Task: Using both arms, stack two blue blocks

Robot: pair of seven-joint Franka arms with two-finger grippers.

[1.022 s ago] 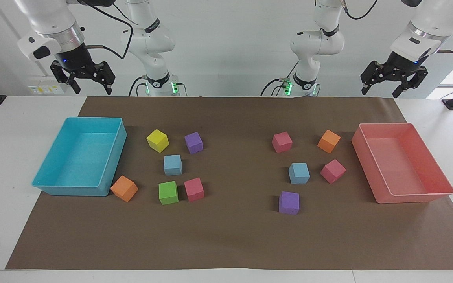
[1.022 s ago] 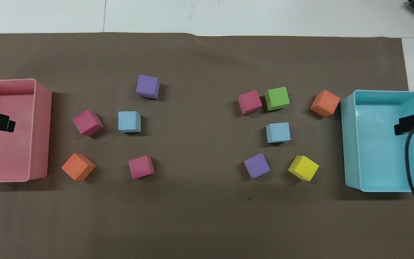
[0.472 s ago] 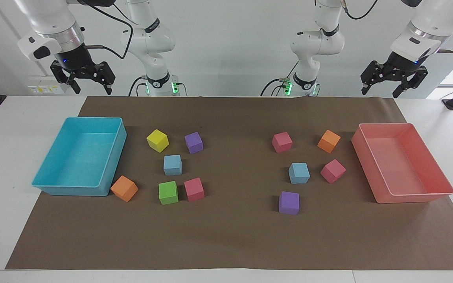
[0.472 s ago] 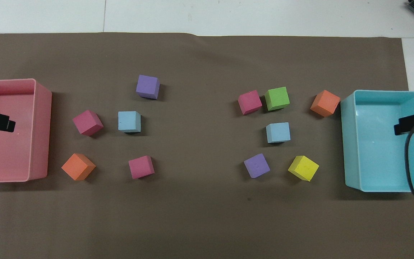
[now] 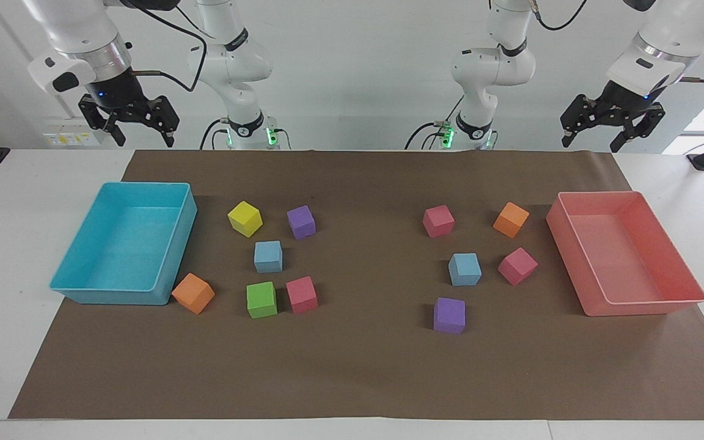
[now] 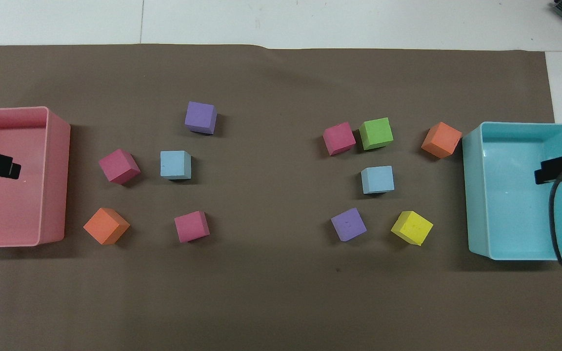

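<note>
Both arms are waiting raised with fingers spread, left gripper (image 5: 611,131) over the pink tray (image 5: 688,287), right gripper (image 5: 129,125) over the cyan tray (image 5: 175,256), while two blue blocks (image 5: 268,256) (image 5: 465,269) are sitting apart on the brown mat (image 5: 358,366).

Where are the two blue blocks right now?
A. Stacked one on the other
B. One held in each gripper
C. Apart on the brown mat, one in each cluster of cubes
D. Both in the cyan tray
C: one blue block lies among the cubes toward the right arm's end and the other blue block among those toward the left arm's end, both flat on the brown mat.
</note>
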